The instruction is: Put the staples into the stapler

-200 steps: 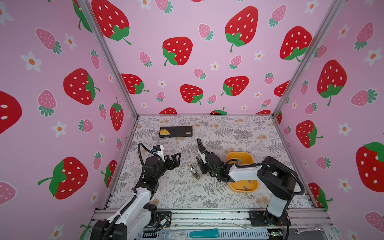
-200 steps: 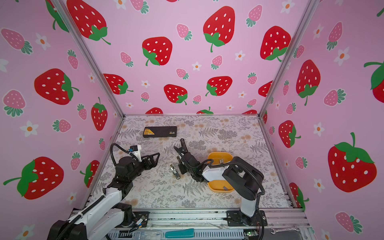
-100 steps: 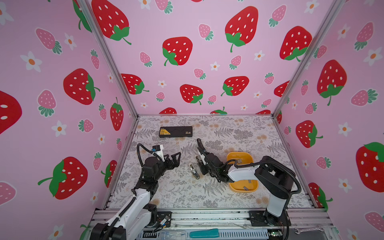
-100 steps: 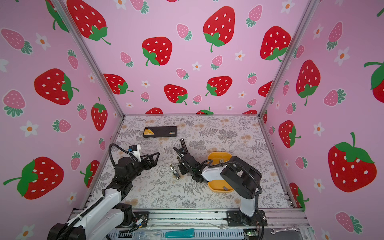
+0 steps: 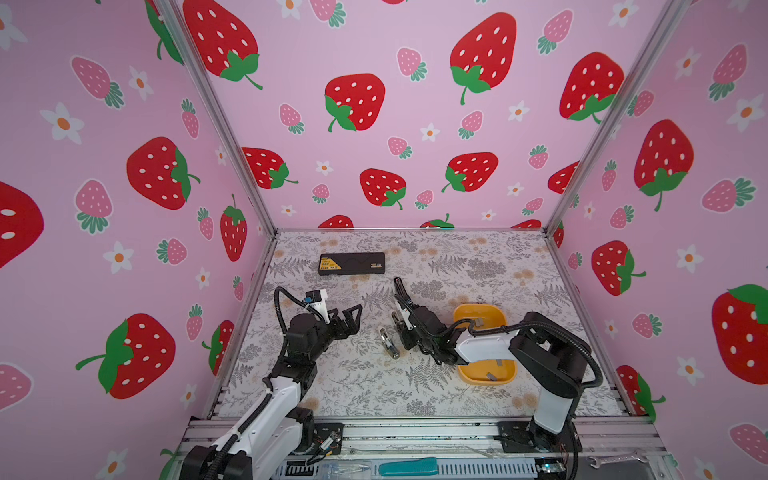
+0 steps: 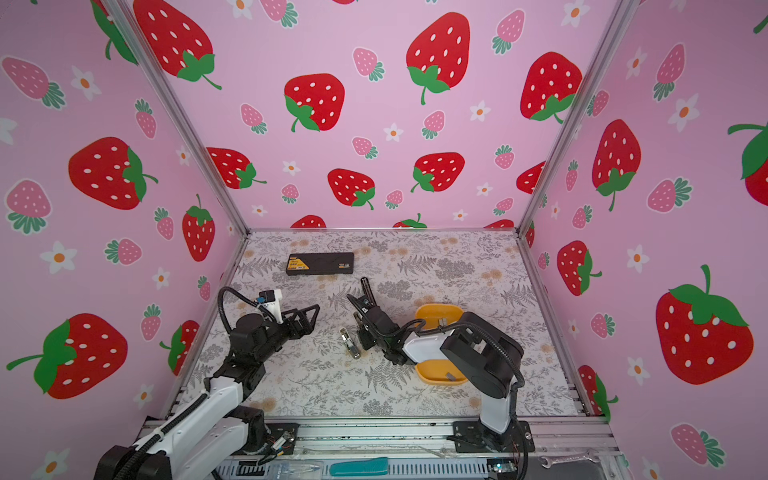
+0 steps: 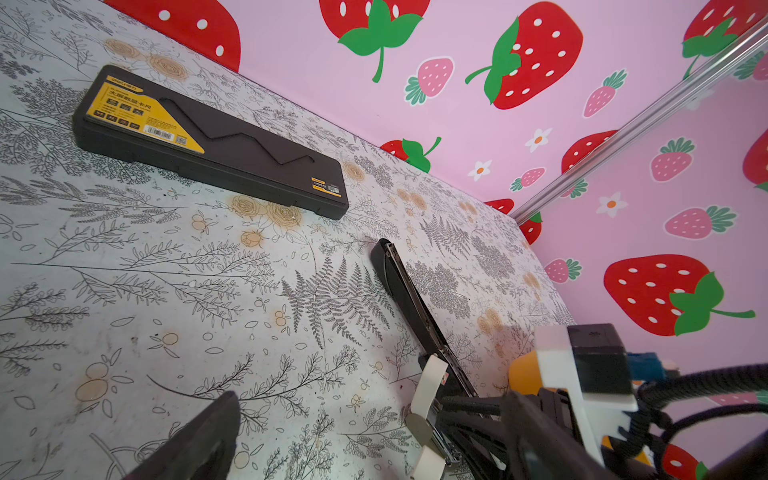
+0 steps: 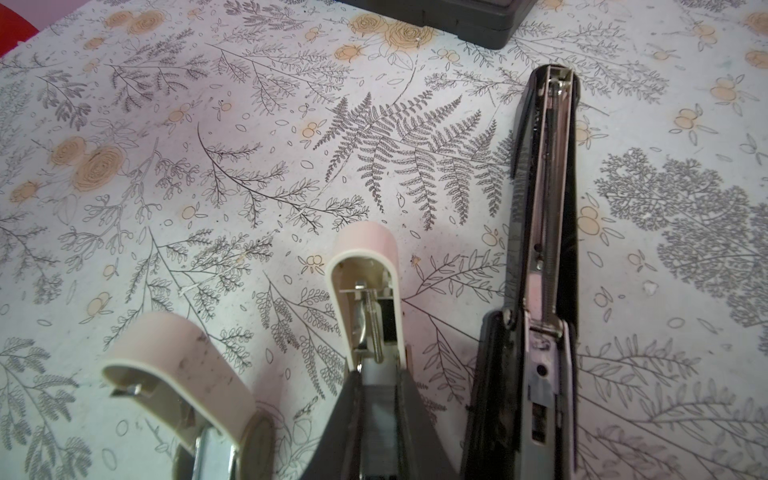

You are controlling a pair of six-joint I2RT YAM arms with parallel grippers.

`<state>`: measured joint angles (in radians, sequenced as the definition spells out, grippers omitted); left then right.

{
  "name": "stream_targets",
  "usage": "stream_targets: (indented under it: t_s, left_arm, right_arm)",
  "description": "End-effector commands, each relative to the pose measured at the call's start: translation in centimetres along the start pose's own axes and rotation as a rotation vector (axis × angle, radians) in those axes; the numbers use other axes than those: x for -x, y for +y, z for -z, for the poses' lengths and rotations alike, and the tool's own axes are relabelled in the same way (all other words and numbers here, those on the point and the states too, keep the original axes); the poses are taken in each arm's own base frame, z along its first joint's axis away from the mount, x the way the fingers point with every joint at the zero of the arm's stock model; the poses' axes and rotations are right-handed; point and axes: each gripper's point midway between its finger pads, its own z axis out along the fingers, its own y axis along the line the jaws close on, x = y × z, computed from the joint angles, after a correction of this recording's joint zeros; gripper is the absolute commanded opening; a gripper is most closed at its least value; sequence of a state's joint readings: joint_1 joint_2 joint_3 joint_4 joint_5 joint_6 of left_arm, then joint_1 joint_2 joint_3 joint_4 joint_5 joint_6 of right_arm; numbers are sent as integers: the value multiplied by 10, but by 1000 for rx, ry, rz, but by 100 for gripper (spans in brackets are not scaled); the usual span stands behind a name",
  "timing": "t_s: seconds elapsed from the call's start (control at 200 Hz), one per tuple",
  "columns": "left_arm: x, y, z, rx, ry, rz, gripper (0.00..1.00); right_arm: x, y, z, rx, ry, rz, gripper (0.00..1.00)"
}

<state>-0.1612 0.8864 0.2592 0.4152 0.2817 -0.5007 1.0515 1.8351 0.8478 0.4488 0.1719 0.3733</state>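
My right jaws clamp shut on a small white stapler [image 8: 365, 307] at centre frame, left jaws gaping empty. The staples [image 5: 493, 376] lie in the yellow tray [image 5: 484, 308], lower right, beneath my right arm; reaching them risks a collision.

arms [image 5: 278, 399]: white links, black joints | cables [image 5: 277, 309]: black corrugated | end effectors [image 5: 348, 316]: black

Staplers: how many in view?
3. The loose white stapler lies on the table; the gripped white stapler is in the right hand; the black stapler, opened flat, lies beside it. The right arm may hide more.
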Motion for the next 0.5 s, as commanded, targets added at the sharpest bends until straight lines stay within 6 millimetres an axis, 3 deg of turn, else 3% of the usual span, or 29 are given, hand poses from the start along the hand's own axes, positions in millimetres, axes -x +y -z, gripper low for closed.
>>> stream_targets:
  t_s: [0.0, 0.495]
  left_arm:
    - [9, -10, 0, -36, -24, -22, 99]
    - [9, -11, -1, -41, -22, -28, 99]
  right_arm:
    - [-7, -2, -5, -16, 11, -3, 17]
    - [-11, -3, -2, -11, 20, -15, 17]
